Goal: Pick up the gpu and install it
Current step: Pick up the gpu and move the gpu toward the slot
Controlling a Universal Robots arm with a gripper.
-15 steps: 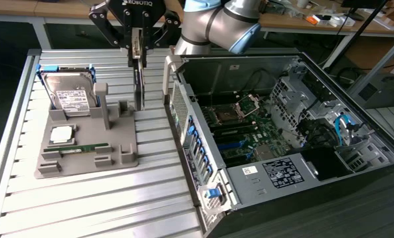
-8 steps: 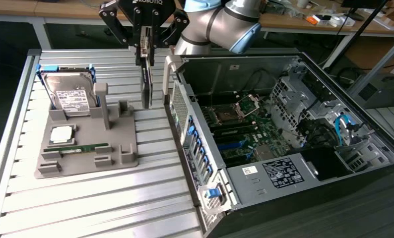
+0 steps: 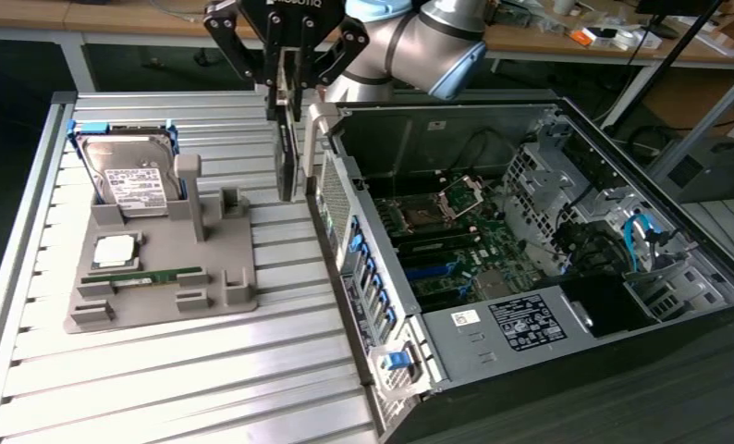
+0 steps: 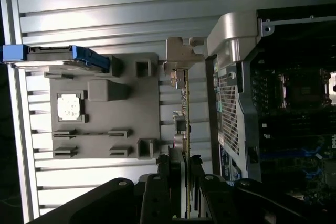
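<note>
Exterior view, grip: I am pinching the gpu between my fingers, which are pressing on its upper part from both sides.
Card attitude: it is hanging upright and on edge, clear of the surface.
Card position: it is hovering between the grey holder and the rear wall of the open computer case, just beside the case and outside it.
Wrist view, card: the gpu is showing edge-on, with its metal bracket at the end away from my fingers, near the corner of the case.
Done so far: the pick-up is looking complete to me, since the card is sitting in none of the holder's slots.
Resting on the holder: the hard drive, the memory stick and the processor chip are lying in their places.
Left to do: the motherboard is lying exposed inside the case, and the card is not yet over it or in any slot.
Progress: I am judging this as the carrying stage, roughly midway.
</note>
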